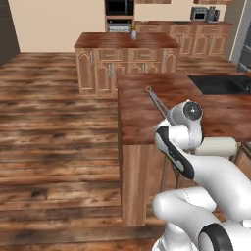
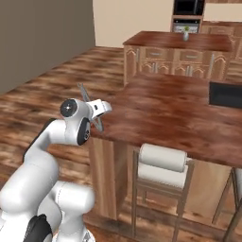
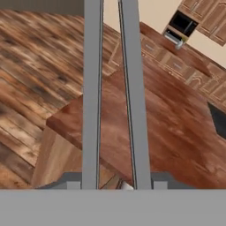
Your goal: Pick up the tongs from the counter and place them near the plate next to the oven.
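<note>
Now | gripper [image 3: 113, 185] clenched on tongs [image 3: 112, 88], lifted above counter [image 1: 142, 115] at frame centre | carry level toward oven [image 1: 119, 10], upper frame

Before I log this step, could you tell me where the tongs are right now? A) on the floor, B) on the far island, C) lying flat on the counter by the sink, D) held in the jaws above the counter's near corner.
D: the hand view shows the tongs running up from the jaws, raised over the counter corner.
</note>
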Robot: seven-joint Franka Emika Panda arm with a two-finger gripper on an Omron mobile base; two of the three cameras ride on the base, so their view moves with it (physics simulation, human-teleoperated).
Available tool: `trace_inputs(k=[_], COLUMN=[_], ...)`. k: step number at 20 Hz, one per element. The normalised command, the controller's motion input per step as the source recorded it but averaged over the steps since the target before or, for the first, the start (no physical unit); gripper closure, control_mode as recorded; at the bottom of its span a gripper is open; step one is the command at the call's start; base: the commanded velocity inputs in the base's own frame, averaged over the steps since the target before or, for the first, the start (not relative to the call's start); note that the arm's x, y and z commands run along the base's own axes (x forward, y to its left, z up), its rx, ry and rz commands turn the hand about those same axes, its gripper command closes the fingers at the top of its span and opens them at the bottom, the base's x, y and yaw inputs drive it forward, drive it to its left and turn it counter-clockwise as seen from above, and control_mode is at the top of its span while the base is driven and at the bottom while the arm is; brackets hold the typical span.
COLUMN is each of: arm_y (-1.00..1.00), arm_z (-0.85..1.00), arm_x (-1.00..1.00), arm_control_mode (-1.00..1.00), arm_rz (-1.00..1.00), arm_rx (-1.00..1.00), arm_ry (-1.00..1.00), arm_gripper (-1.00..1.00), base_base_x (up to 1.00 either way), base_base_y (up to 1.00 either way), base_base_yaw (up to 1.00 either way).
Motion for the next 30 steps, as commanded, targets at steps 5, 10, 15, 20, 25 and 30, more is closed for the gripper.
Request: trace_inputs(k=[5, 10, 15, 20, 25, 30], arm_y=[0.00, 0.00, 0.00, 0.00, 0.00, 0.00], arm_z=[0.00, 0.00, 0.00, 0.00, 0.00, 0.00], arm_x=[0.00, 0.00, 0.00, 0.00, 0.00, 0.00], arm_control_mode=[1.00, 1.00, 1.00, 1.00, 1.00, 1.00], arm_rz=[0.00, 0.00, 0.00, 0.00, 0.00, 0.00], arm_rx=[0.00, 0.00, 0.00, 0.00, 0.00, 0.00], arm_ry=[0.00, 0.00, 0.00, 0.00, 0.00, 0.00], arm_gripper=[1.00, 1.00, 1.00, 1.00, 1.00, 1.00], base_base_x=[0.44, 0.50, 0.57, 0.68, 0.94, 1.00], base_base_y=[1.00, 1.00, 1.00, 1.00, 0.82, 0.54], base_base_yaw=[-0.13, -0.23, -0.36, -0.41, -0.40, -0.38])
